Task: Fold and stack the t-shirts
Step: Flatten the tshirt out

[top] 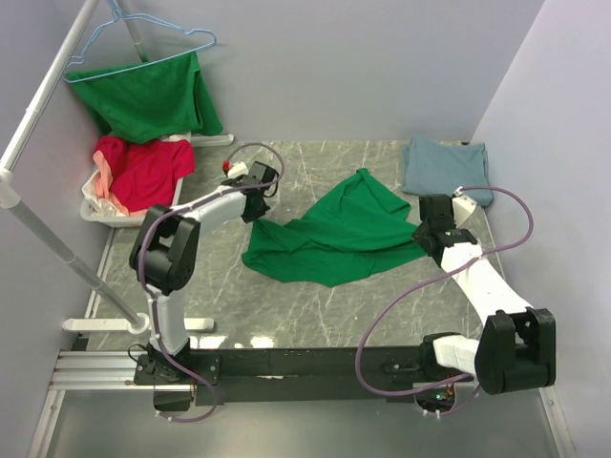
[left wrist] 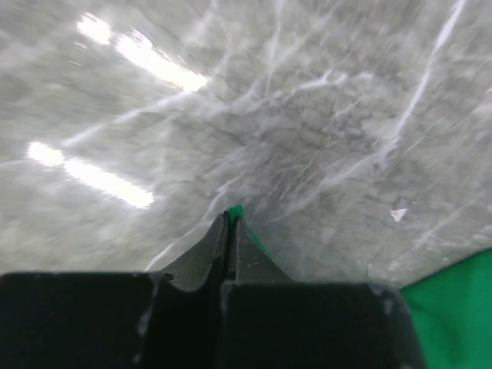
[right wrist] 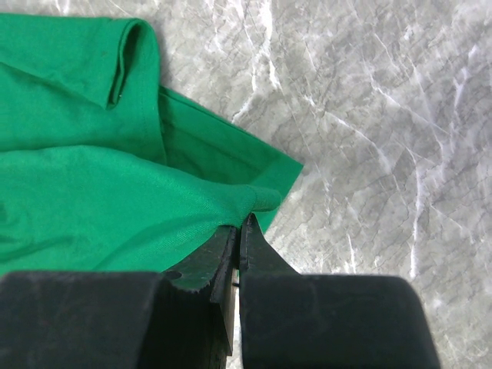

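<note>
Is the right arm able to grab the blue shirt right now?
Probably not yet: the right gripper is shut on the green t-shirt. The blue shirt lies just beyond it, with nothing between.

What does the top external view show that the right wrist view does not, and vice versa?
Only top external: the left gripper at the green t-shirt's left corner, a folded blue-grey t-shirt back right, a red t-shirt in a tray, a second green one hanging. Only right wrist: the fingers closed on the shirt's hem near a sleeve opening. Both: the green t-shirt on the marble table, the right gripper at its edge.
</note>
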`<state>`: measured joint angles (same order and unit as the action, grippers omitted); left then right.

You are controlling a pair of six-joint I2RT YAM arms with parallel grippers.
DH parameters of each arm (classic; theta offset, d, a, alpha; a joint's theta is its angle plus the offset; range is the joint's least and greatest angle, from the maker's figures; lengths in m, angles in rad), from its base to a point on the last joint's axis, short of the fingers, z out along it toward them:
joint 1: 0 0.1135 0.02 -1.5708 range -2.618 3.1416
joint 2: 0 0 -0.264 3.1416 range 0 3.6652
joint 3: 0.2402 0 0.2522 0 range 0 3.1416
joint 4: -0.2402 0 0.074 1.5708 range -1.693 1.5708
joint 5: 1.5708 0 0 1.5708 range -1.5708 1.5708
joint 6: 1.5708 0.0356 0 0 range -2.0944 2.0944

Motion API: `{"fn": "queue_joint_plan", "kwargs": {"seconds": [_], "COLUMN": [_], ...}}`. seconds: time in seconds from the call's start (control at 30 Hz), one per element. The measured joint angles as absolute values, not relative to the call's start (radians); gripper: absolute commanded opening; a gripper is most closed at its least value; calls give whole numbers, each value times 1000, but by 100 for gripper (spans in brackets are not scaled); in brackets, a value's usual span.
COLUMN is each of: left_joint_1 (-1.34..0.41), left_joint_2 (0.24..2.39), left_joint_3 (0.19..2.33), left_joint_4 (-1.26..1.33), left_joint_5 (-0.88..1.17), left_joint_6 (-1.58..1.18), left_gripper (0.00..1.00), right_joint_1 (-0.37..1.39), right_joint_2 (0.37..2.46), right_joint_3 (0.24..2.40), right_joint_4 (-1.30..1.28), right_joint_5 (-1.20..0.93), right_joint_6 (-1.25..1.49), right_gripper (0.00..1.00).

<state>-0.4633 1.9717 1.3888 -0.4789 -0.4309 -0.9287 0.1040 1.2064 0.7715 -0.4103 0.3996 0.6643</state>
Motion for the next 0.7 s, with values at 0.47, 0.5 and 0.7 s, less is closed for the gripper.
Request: {"fn": "queue_joint_plan", "kwargs": {"seconds": [0.47,0.5,0.7], "left_joint_1": [-456,-455,-424], "left_joint_2": [1693,1674,1536], "left_joint_3": [1429,1430,1454], "left_joint_4": [-564,-570,-621], "left_joint_5": [-546,-549,-570], "left_joint_6": [-883,-877,-847], "left_gripper": [1,1,1], "right_joint_1": [97,96,81], "right_joint_2": [1126,1115,1069], "right_joint_3": [845,859,958], "right_joint_4": [-467,-471,-505], "right_joint_5": [400,402,403], "right_joint_6": [664,664,657], "right_gripper": [0,0,0]}}
